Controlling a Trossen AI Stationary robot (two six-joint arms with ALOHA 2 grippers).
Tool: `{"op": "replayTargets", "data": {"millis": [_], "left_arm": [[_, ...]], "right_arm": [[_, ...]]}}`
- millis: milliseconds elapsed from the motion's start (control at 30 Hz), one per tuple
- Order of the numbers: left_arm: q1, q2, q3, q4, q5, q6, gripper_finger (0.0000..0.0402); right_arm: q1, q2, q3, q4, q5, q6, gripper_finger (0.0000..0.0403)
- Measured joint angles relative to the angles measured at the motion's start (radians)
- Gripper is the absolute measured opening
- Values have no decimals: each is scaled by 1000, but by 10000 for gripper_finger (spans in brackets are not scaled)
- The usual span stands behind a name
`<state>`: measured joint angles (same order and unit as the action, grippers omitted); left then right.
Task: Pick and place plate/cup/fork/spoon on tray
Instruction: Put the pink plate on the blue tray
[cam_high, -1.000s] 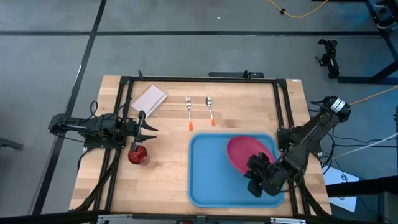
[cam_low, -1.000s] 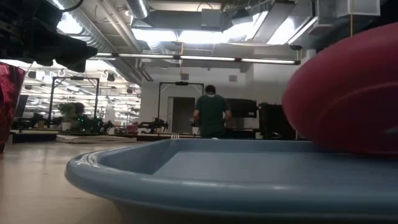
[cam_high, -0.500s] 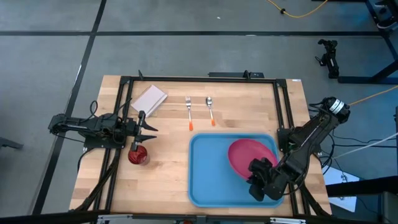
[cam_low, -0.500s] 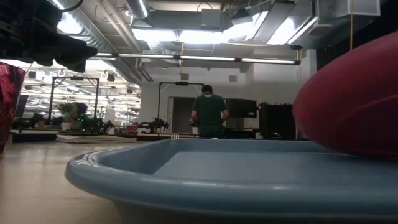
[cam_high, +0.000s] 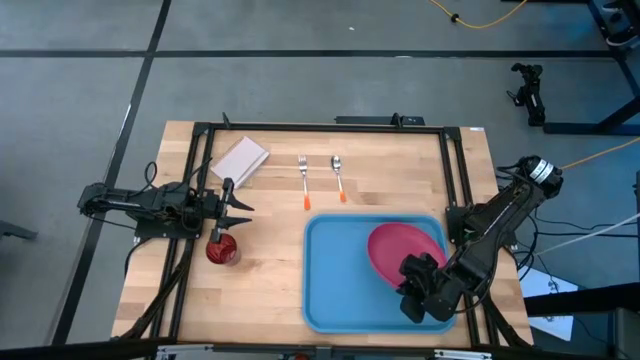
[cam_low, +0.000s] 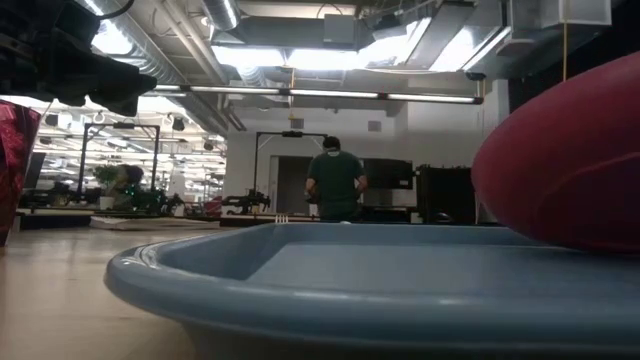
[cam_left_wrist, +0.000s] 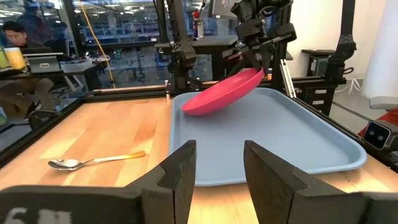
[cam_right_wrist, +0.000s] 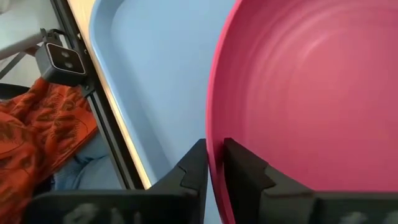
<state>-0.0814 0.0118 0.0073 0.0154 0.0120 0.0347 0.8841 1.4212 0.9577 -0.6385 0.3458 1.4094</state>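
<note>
Pink-red and tilted, the one plate (cam_high: 402, 250) hangs over the right half of the single blue tray (cam_high: 340, 280), its rim pinched between the fingers of the right gripper (cam_high: 418, 285). One fork (cam_high: 303, 178) and one spoon (cam_high: 338, 176) lie side by side on the wood beyond the tray, orange handle tips toward it. The left gripper (cam_high: 238, 208), fingers apart, hovers beyond the one cup (cam_high: 222, 249).

Wooden table (cam_high: 270, 280) carries the lot: blue tray (cam_high: 340, 280) on the near right, red cup (cam_high: 222, 250) near left. Far side has the pale pad (cam_high: 240, 159), then fork (cam_high: 303, 176) & spoon (cam_high: 339, 176) side by side, apart, orange tips twd the tray.
</note>
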Motion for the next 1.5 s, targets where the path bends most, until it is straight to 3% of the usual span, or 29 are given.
{"op": "replayTargets", "data": {"millis": [400,800,1133,1500], "left_arm": [[0,0,0,0,0,0,127],[0,0,0,0,0,0,127],[0,0,0,0,0,0,127],[0,0,0,0,0,0,127]], "right_arm": [[17,0,-1,60,10,-3,53],[20,0,-1,-13,19,33,53],[20,0,-1,61,13,53,54],[20,0,-1,71,1,52,88]]}}
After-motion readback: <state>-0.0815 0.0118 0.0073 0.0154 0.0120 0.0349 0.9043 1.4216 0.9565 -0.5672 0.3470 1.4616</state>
